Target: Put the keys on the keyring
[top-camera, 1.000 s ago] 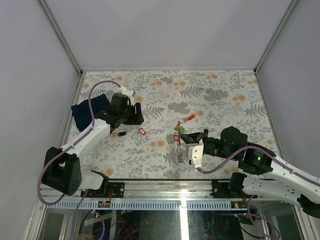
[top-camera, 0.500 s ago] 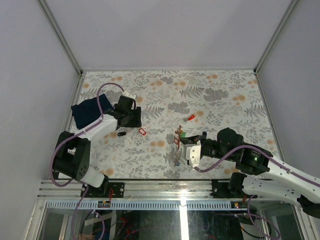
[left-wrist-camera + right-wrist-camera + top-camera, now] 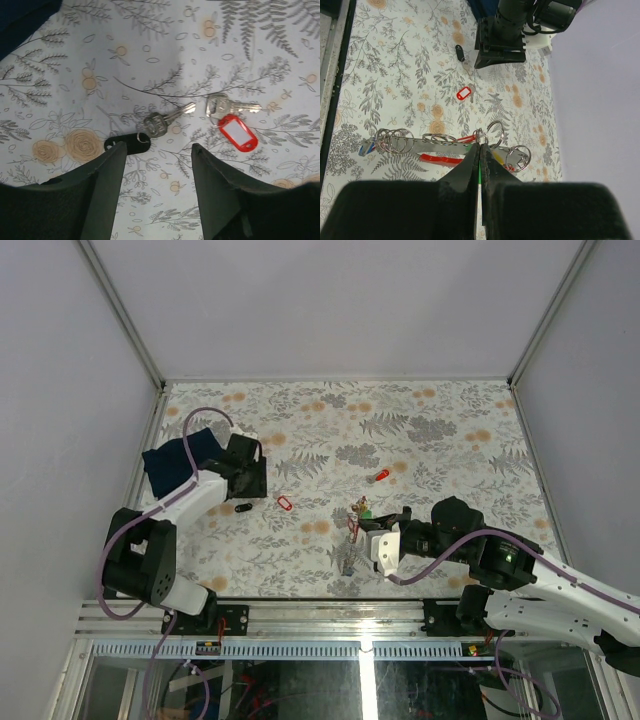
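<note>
The keyring (image 3: 445,146), a flat grey fob with several metal rings and a red strap, hangs from my right gripper (image 3: 480,143), which is shut on one of its rings. Green and yellow tags show beside the fingers. In the top view the keyring (image 3: 347,558) sits at centre front beside the right gripper (image 3: 362,531). My left gripper (image 3: 157,149) hovers open just short of a black-tagged key (image 3: 127,142) and a red-tagged key (image 3: 237,132), both flat on the table, with nothing between its fingers. Another red key (image 3: 380,475) lies farther back.
A dark blue cloth (image 3: 175,460) lies at the left edge of the flowered table, behind the left arm. Grey walls close in the table on the left, the right and the back. A metal rail (image 3: 330,615) runs along the near edge.
The left gripper has drawn back to the left, away from the red-tagged key. The right gripper has carried the keyring a little toward the near edge.
</note>
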